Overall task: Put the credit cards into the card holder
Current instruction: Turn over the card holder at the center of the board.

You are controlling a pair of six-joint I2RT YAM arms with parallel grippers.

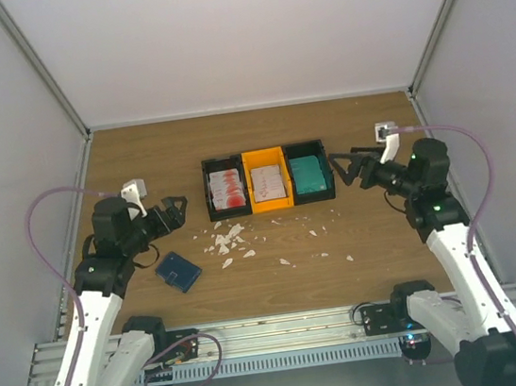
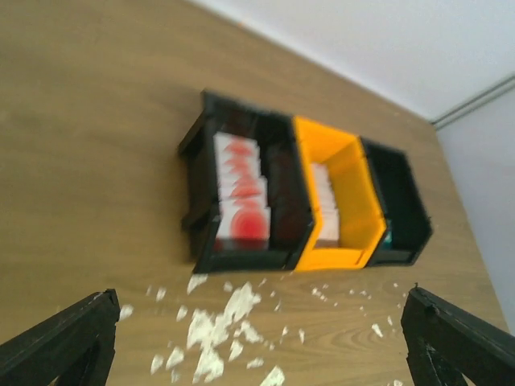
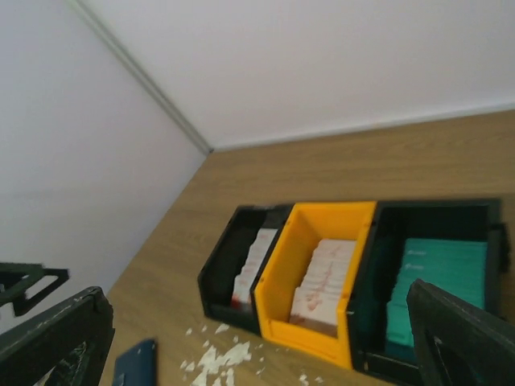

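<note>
The left fingers (image 2: 60, 342) are spread wide apart and hold nothing. The right fingers (image 3: 463, 338) are spread wide and hold nothing too. The credit cards (image 1: 226, 189) stand in packs inside three bins (image 1: 265, 153), just ahead of both pairs of fingers. The white and red cards are closest to the left fingers, and the teal ones are closest to the right fingers. The card holder (image 1: 179, 273) lies flat and looks shut. It is behind the left fingers, back toward that arm, and well apart from the right fingers. The cards are probably light, thin, stiff and slippery. The best place to take one looks like its top edge, with one finger on each flat side. The holder looks soft and light, so it may slide when pushed. White scraps (image 1: 228, 240) lie between the bins and the holder. The surface (image 1: 138, 152) is flat brown wood, and plain white walls (image 1: 246, 33) stand on three sides.
</note>
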